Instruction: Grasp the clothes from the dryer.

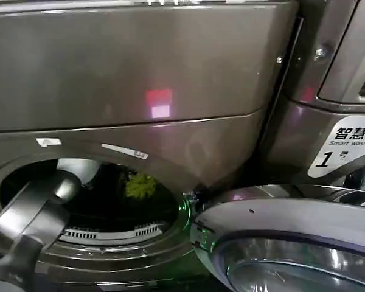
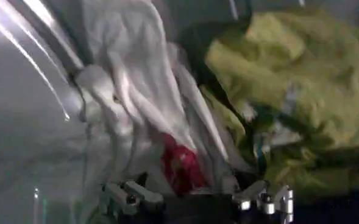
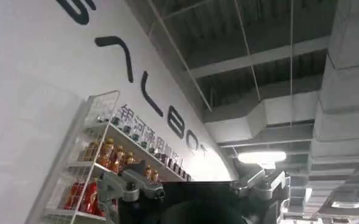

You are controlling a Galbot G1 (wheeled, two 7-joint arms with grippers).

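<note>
The dryer is a bronze-grey front-loader with its round porthole open. My left arm reaches into the drum. In the head view a lime-green piece of the clothes shows deep in the drum. In the left wrist view the clothes lie heaped: white cloth on one side, lime-green cloth on the other, and a red patch low between them. My left gripper is open just short of the red patch, with nothing held. My right gripper is open, raised away from the dryer and pointing towards a wall and ceiling.
The grey-rimmed glass door is swung open at the lower right of the porthole. A white "1" label sits on the panel to the right. The shiny drum wall curves close beside the clothes. A rack of bottles hangs on the wall.
</note>
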